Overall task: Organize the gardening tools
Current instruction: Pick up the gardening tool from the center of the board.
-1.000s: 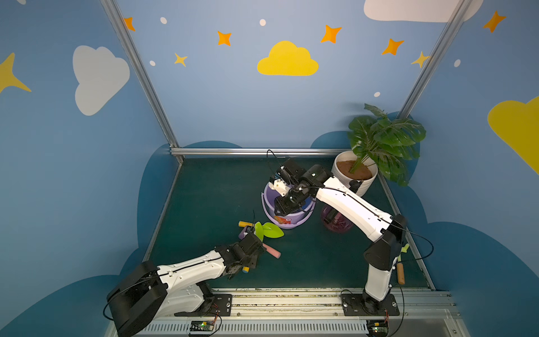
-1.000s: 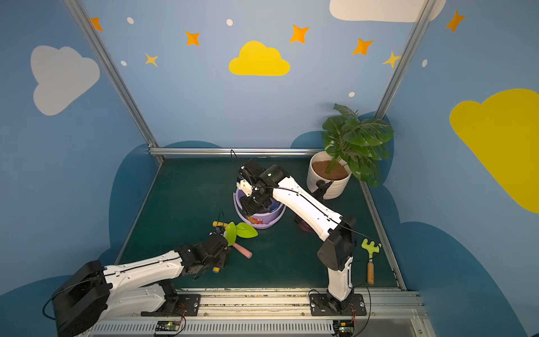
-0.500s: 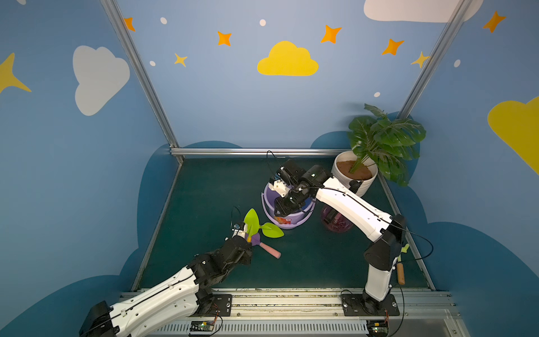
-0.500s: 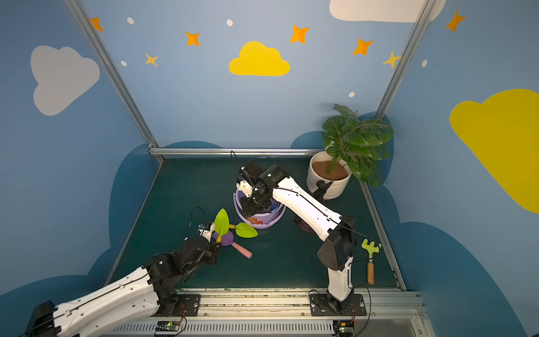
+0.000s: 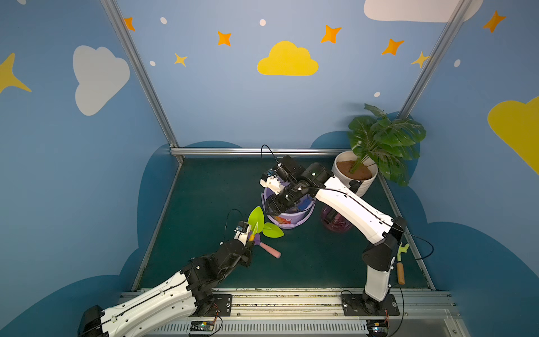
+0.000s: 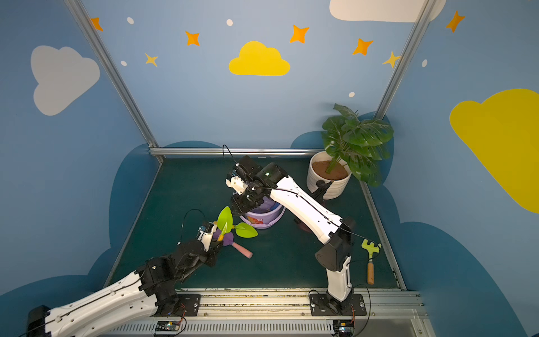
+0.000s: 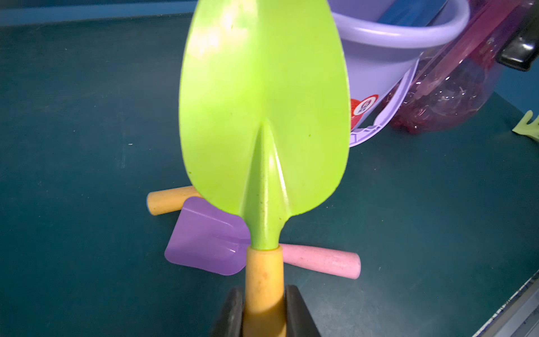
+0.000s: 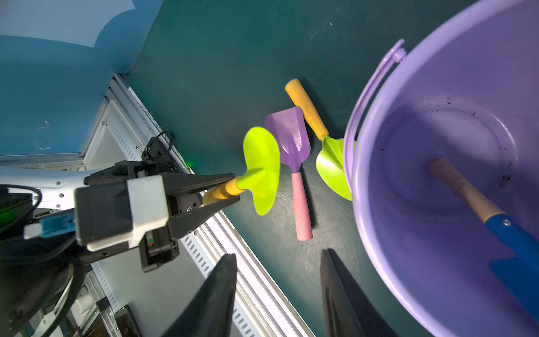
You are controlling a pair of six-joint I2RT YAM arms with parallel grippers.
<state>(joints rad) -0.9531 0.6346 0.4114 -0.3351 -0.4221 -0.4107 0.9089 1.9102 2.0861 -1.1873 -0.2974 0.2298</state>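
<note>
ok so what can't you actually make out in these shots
- Blue trowel with wooden handle in the lilac plastic bucket: blade end cut off by the right wrist view's edge; right arm mostly covers it in both top views.
- Pink see-through spray bottle: mostly hidden behind the right arm in both top views.
- Lime-green leaf-shaped trowel lying on the mat: blade partly behind the bucket rim, right wrist view.

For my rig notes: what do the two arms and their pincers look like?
The left arm and right arm have white shells, black joints and a thin black cable along each. The left pincer has black tapered fingers, a white block and a blue plug; the right pincer has black fingers.
</note>
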